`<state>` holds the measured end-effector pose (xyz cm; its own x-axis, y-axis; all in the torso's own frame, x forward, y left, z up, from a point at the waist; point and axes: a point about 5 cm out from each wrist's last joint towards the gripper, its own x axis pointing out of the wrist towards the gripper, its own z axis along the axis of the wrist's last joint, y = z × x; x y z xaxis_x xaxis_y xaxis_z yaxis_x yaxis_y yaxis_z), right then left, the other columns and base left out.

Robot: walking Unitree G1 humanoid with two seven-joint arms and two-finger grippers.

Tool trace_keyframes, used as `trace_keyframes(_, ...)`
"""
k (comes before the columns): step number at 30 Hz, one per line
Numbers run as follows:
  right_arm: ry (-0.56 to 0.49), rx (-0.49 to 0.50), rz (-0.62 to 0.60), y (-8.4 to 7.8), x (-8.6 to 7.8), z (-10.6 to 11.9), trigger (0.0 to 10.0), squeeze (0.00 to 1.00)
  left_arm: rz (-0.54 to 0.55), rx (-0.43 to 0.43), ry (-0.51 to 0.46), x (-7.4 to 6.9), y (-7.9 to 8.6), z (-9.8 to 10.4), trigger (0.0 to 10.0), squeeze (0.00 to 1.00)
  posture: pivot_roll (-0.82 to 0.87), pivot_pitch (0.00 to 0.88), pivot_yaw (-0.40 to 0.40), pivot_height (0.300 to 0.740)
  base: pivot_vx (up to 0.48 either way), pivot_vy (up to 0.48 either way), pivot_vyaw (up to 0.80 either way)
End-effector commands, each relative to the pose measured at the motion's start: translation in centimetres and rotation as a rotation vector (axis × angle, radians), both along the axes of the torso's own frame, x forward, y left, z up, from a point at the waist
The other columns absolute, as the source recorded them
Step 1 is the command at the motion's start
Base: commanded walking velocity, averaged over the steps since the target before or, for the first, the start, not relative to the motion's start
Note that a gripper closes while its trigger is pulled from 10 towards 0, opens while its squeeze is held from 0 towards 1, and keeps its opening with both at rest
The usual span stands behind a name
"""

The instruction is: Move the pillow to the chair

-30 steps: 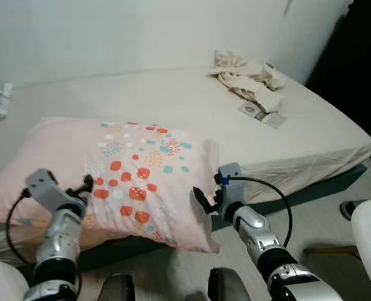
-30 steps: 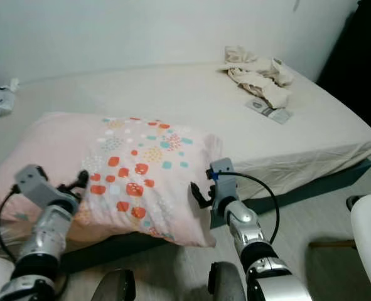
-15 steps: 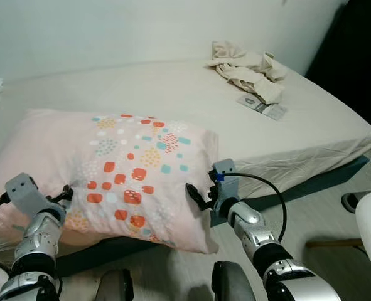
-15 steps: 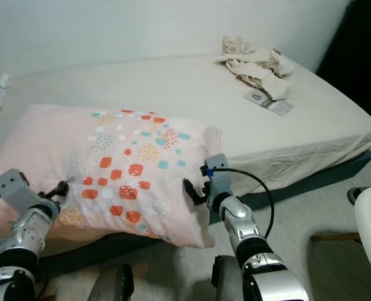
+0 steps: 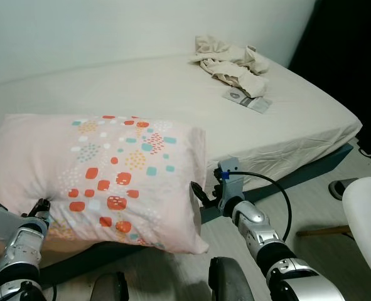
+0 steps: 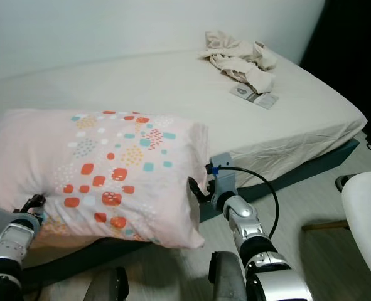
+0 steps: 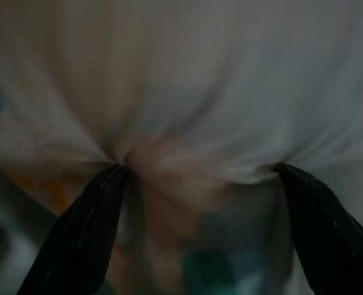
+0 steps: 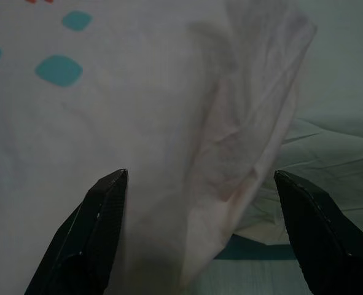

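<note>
A pale pink pillow (image 5: pixel 103 169) with red, orange and teal spots lies at the near edge of the bed (image 5: pixel 172 94), its lower corner hanging past the mattress. My left gripper (image 5: pixel 41 205) is open and its fingertips (image 7: pixel 117 172) dent the pillow's left end. At the pillow's right end my right gripper (image 5: pixel 198 191) is also open, with its fingers (image 8: pixel 107 196) straddling the seam edge. The white chair seat (image 5: pixel 367 219) shows at the far right, over the floor.
Crumpled beige clothes (image 5: pixel 226 63) and a small flat packet (image 5: pixel 247 101) lie at the bed's far right. A dark opening (image 5: pixel 348 50) lies beyond the bed's right end. Wood floor (image 5: pixel 298 207) runs between bed and chair.
The whole picture has shifted left, so the camera has turned right. My left arm has sunk lower and further left in view, still against the pillow. The right gripper keeps its place at the pillow's edge.
</note>
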<state>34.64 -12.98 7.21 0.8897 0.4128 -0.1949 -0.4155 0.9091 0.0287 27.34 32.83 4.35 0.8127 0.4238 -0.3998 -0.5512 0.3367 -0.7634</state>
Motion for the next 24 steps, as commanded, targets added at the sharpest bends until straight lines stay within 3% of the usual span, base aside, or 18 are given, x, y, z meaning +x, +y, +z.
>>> trace_keyframes(1,0.024,0.008,-0.004,-0.1,-0.1,-0.3,10.0,0.00,0.016,-0.097,-0.009,-1.3,-0.3,-1.6,10.0,0.00,-0.06,0.138,-0.057,0.571,0.000,0.000,0.00)
trace_keyframes(5,0.021,0.009,-0.004,-0.1,0.0,-0.2,10.0,0.00,0.082,-0.122,0.030,-3.5,0.8,-2.8,10.0,0.00,-0.05,0.140,-0.064,0.571,0.000,0.000,0.00)
trace_keyframes(8,0.020,0.006,0.003,-0.1,0.0,-0.1,10.0,0.00,0.070,-0.077,0.059,-4.6,1.5,-3.1,10.0,0.00,-0.05,0.142,-0.070,0.571,0.000,0.000,0.00)
trace_keyframes(15,0.022,0.005,0.010,0.0,0.0,-0.1,10.0,0.00,-0.015,-0.071,-0.007,-4.2,0.8,-2.7,10.0,0.00,-0.05,0.140,-0.072,0.571,0.000,0.000,0.00)
trace_keyframes(16,0.023,0.007,0.013,0.1,0.0,-0.1,10.0,0.00,-0.094,-0.119,-0.102,-3.0,-1.0,-2.5,10.0,0.00,-0.05,0.137,-0.070,0.571,0.000,0.000,0.00)
trace_keyframes(17,0.023,0.008,0.014,0.2,0.0,-0.1,10.0,0.00,-0.128,-0.135,-0.134,-2.6,-1.7,-2.3,10.0,0.00,-0.05,0.135,-0.069,0.571,0.000,0.000,0.00)
trace_keyframes(19,0.023,0.008,0.014,0.2,0.0,-0.1,10.0,0.00,-0.128,-0.135,-0.134,-2.6,-1.7,-2.3,10.0,0.00,-0.05,0.135,-0.069,0.571,0.000,0.000,0.00)
trace_keyframes(22,0.024,0.031,0.053,0.7,-0.1,-0.1,10.0,0.00,-0.236,-0.230,-0.330,-0.4,-5.6,-1.2,10.0,0.00,-0.06,0.127,-0.058,0.571,0.000,0.000,0.00)
trace_keyframes(24,0.032,0.035,0.082,1.0,-0.3,-0.2,10.0,0.00,-0.256,-0.255,-0.382,0.1,-6.4,-0.7,10.0,0.00,-0.07,0.124,-0.055,0.571,0.000,0.000,0.00)
